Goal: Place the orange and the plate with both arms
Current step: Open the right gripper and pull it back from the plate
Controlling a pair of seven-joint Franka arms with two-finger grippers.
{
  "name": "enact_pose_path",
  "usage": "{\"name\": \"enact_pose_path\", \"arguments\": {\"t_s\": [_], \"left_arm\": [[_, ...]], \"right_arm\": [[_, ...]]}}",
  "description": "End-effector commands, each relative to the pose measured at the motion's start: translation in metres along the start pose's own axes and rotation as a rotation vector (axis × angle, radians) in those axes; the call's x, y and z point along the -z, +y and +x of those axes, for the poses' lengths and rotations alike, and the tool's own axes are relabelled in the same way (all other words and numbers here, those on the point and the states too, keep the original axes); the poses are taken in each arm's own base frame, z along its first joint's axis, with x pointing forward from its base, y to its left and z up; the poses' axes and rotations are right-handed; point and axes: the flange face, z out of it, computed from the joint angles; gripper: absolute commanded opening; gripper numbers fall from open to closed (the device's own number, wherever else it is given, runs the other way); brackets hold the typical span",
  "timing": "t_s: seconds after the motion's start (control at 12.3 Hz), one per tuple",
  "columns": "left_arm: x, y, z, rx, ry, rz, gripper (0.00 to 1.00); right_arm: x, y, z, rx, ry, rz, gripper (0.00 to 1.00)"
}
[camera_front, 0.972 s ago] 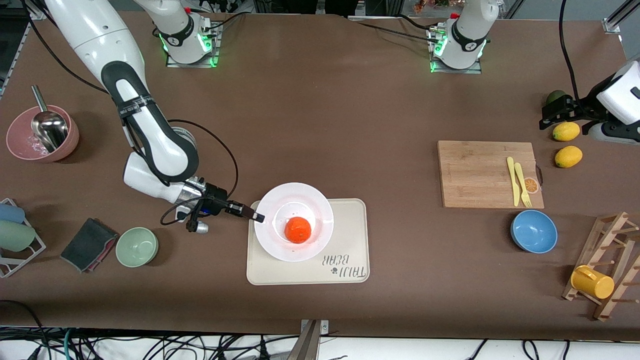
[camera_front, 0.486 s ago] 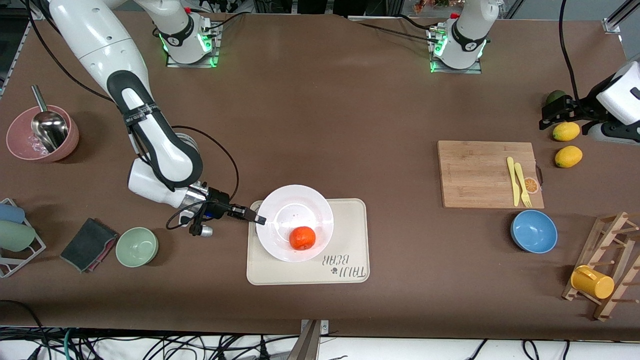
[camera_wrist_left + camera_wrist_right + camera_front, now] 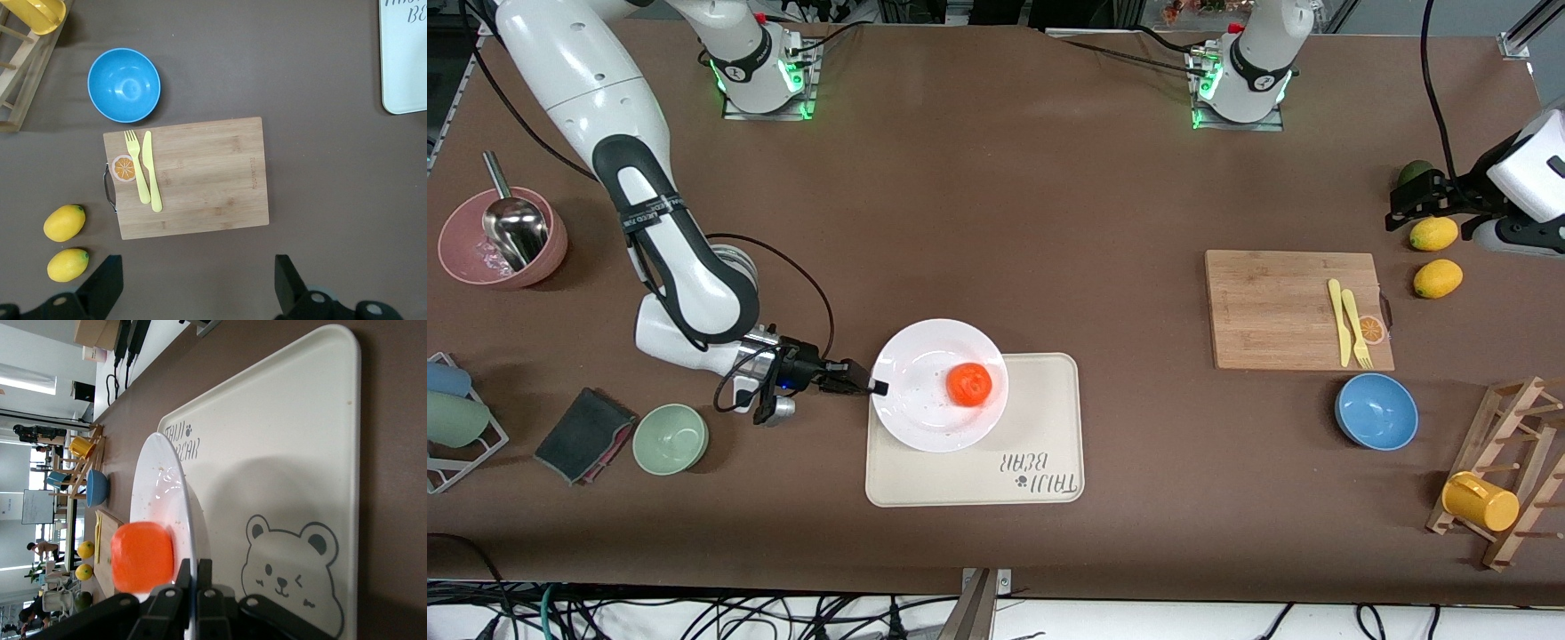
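Note:
The white plate [image 3: 925, 418] is over the cream bear tray [image 3: 1049, 427], at the tray's end toward the right arm, and looks raised off it. The orange [image 3: 969, 384] lies on the plate, on its side toward the left arm's end. My right gripper [image 3: 876, 388] is shut on the plate's rim. The right wrist view shows its fingers [image 3: 194, 570] clamping the rim, with the plate [image 3: 163, 487] and orange [image 3: 142, 557] above the tray [image 3: 287, 453]. My left gripper [image 3: 1405, 203] waits open and empty beside the lemons; its wrist view shows it open [image 3: 193, 293].
A wooden cutting board [image 3: 1280, 307] with a yellow fork and knife, a blue bowl [image 3: 1376, 411] and two lemons [image 3: 1437, 277] lie toward the left arm's end. A green bowl [image 3: 671, 437], dark cloth [image 3: 583, 434] and pink bowl [image 3: 503, 238] lie toward the right arm's end.
The right gripper has drawn the plate toward the right arm's end of the tray. The orange has rolled across the plate, from its camera side toward the left arm's end. The left arm has not moved.

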Motion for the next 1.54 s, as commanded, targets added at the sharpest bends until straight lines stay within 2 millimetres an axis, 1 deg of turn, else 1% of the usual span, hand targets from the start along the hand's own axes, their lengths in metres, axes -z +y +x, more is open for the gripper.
{"name": "enact_pose_path", "arguments": {"t_s": [0.0,0.24,0.49,0.73,0.81,0.89,1.3,1.46], "left_arm": [[0.004,0.001,0.002,-0.020,-0.009,0.011,1.00],[0.004,0.001,0.003,-0.020,-0.008,0.012,1.00],[0.005,0.001,0.003,-0.020,-0.008,0.012,1.00],[0.006,0.001,0.003,-0.018,-0.006,0.012,1.00],[0.006,0.001,0.003,-0.018,-0.006,0.012,1.00],[0.006,0.001,0.003,-0.018,-0.006,0.013,1.00],[0.004,0.001,0.003,-0.018,-0.009,0.013,1.00],[0.004,0.001,0.003,-0.018,-0.009,0.013,1.00]], "right_arm": [[-0.014,0.017,-0.005,0.050,-0.024,0.024,0.00],[-0.022,0.038,-0.009,0.032,-0.010,0.046,0.00],[-0.034,0.052,-0.004,0.019,-0.001,0.059,0.00],[-0.032,0.052,0.007,0.008,0.018,0.067,0.00],[-0.027,0.047,0.018,-0.005,0.037,0.073,0.00],[-0.028,0.049,0.020,-0.018,0.036,0.084,0.00],[-0.033,0.057,0.020,-0.022,0.031,0.091,0.00],[-0.032,0.057,0.021,-0.021,0.033,0.090,0.29]]}}
